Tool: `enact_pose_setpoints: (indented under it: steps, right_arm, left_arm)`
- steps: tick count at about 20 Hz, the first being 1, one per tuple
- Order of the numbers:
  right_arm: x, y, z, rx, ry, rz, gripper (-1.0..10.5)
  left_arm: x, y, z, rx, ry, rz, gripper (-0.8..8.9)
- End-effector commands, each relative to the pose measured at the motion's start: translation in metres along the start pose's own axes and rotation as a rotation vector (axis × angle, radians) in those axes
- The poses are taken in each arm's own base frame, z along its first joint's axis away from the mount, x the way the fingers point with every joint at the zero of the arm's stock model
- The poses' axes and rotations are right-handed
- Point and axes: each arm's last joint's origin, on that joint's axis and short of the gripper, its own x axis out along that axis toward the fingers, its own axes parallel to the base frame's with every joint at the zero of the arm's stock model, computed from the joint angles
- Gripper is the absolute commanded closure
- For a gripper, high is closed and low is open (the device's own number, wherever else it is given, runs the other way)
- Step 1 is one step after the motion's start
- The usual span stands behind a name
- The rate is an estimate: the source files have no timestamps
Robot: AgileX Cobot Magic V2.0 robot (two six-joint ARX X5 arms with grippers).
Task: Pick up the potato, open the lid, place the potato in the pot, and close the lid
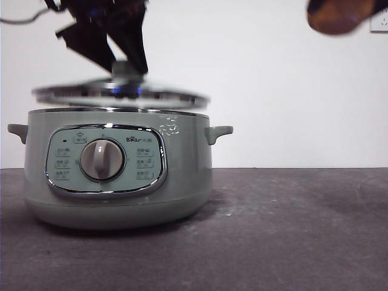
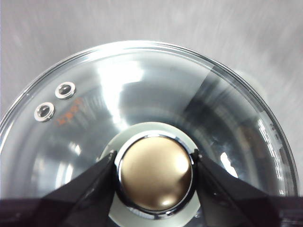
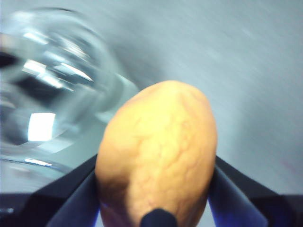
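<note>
Potato picked, lid lifted; potato not yet in the pot, lid not yet back on. Far left, the pot [image 1: 118, 173] stands on the dark surface [image 1: 291, 236], control panel and dial facing the front camera, its left handle just inside the frame edge. Directly above it the lid [image 1: 121, 95] hangs clear of the pot rim with a thin gap showing, roughly level, blurred. The left hand [image 2: 155, 170] has both jaws clamped on the lid's knob [image 2: 155, 174], one on each side, glass dome spread all round. Right of the pot the surface is bare out to the frame edge. Top right, well apart from the pot and high up, the potato [image 1: 339, 15] shows partly cut by the frame; the right hand [image 3: 156, 184] has its jaws pressed against the potato's two flanks. Judgement: the lid covers the opening, so it needs to shift aside or higher before the potato can come across and down; room for that looks ample on the right
</note>
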Motion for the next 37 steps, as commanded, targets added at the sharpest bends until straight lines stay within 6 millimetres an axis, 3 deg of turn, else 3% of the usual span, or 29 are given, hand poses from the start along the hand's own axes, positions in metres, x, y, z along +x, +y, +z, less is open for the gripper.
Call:
enact_pose_setpoints:
  steps: [1,4,7,11,15,18,22,25,30,37]
  right_arm:
    - [-0.006,0.009,0.015,-0.006,-0.063,0.121,9.6]
    - [-0.002,0.022,0.035,-0.031,-0.080,0.218,9.6]
    - [0.022,0.045,0.060,-0.086,-0.046,0.290,9.6]
    - [0.073,0.078,0.088,-0.192,0.027,0.347,9.6]
    - [0.137,0.105,0.097,-0.300,0.107,0.341,9.6]
    - [0.184,0.115,0.088,-0.380,0.168,0.282,9.6]
    - [0.239,0.118,0.061,-0.447,0.278,0.237,9.6]
    - [0.269,0.117,0.042,-0.468,0.347,0.228,9.6]
    - [0.290,0.119,0.026,-0.515,0.379,0.224,9.6]
    - [0.296,0.124,0.018,-0.534,0.409,0.240,9.6]
  left_arm:
    - [-0.053,-0.005,0.011,0.037,-0.204,0.017,8.22]
    - [-0.107,-0.008,0.007,0.033,-0.343,0.116,8.22]
    - [-0.168,-0.013,-0.008,0.027,-0.499,0.178,8.22]
    - [-0.226,-0.018,-0.036,0.007,-0.631,0.253,8.22]
    - [-0.255,-0.019,-0.061,-0.025,-0.660,0.342,8.22]
    - [-0.263,-0.020,-0.071,-0.039,-0.649,0.381,8.22]
    - [-0.262,-0.020,-0.074,-0.038,-0.616,0.385,8.22]
    - [-0.261,-0.020,-0.073,-0.038,-0.614,0.384,8.22]
    - [-0.256,-0.019,-0.071,-0.037,-0.592,0.383,8.22]
    - [-0.236,-0.017,-0.061,-0.029,-0.507,0.374,8.22]
